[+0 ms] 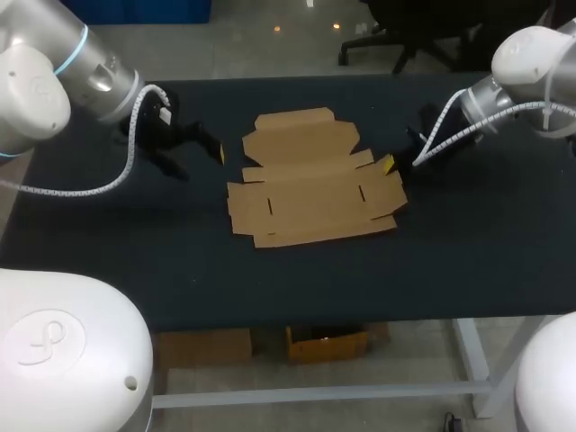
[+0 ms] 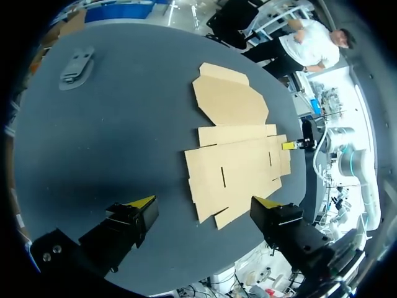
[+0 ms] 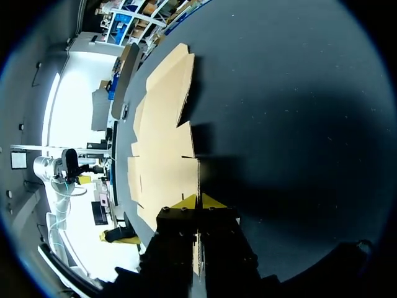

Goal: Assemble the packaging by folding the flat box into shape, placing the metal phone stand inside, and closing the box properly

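Starting with the head view: the flat box lies unfolded in the middle of the table. The right gripper is at its right side flap, and the left gripper hangs just off the left edge, apart from the card. Over to the left wrist view: those fingers stand spread wide and hold nothing, with the near end of the box ahead of them. And here's what the head view doesn't give us, a grey metal phone stand lying well away from the box towards the table's far rim. Now the right wrist view, which settles what the overhead can't: the yellow tips are pinched together on the flap's edge, with a sliver of card showing between the fingers, so I read it as gripping the flap. My call is that the fold is only beginning. To do it well, raise that flap slowly about its scored crease rather than pulling outward. Bring the free gripper down onto the base panel so the light sheet doesn't slide or lift whole.
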You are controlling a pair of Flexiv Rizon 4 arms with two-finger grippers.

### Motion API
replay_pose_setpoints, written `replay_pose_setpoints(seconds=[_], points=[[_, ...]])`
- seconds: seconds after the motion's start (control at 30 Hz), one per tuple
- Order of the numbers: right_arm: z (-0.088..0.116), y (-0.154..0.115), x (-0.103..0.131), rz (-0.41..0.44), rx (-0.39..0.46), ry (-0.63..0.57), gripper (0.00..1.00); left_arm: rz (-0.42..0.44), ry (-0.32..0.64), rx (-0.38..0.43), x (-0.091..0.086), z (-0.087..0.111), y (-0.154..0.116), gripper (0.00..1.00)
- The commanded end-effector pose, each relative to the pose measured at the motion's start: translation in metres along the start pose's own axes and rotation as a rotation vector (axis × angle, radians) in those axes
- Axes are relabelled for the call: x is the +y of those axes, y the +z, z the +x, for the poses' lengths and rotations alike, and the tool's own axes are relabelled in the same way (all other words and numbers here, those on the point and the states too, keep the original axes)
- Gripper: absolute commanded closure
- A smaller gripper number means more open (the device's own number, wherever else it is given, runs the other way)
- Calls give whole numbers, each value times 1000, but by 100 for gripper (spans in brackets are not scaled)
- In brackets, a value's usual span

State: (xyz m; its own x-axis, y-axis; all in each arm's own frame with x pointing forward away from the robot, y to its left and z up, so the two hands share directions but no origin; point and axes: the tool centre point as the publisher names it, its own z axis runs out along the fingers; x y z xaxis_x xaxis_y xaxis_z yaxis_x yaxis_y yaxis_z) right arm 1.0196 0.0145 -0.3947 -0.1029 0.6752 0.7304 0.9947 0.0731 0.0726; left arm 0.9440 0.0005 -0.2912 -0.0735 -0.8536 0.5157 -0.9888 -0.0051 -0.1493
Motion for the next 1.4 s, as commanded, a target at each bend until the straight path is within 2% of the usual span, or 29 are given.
replay_pose_setpoints(seconds=[0.03,0.23,0.37,0.6,0.9,0.93,0.97,1.1,1.2,1.4], points=[[0,-1,-2,-8,2,-1,100,-3,-1,-5,-1,1,0,0],[0,-1,-2,-8,2,-1,100,-3,-1,-5,-1,1,0,0],[3,6,0,46,44,-6,100,-10,-17,1,-3,-2,2,0],[-3,12,-7,71,71,35,100,-13,-36,-5,0,-5,4,0],[-3,12,-26,55,29,84,100,-13,-38,-12,3,-5,8,0],[-3,12,-28,51,15,88,95,-13,-37,-12,2,-5,9,0],[-3,12,-29,51,13,89,79,-14,-37,-13,2,-5,9,0],[-4,8,-28,51,4,87,71,-15,-33,-14,2,-4,10,0],[-4,6,-26,58,-3,81,67,-15,-31,-16,1,-4,11,0],[-7,3,-19,95,8,66,71,-16,-40,-21,-1,-7,12,0]])
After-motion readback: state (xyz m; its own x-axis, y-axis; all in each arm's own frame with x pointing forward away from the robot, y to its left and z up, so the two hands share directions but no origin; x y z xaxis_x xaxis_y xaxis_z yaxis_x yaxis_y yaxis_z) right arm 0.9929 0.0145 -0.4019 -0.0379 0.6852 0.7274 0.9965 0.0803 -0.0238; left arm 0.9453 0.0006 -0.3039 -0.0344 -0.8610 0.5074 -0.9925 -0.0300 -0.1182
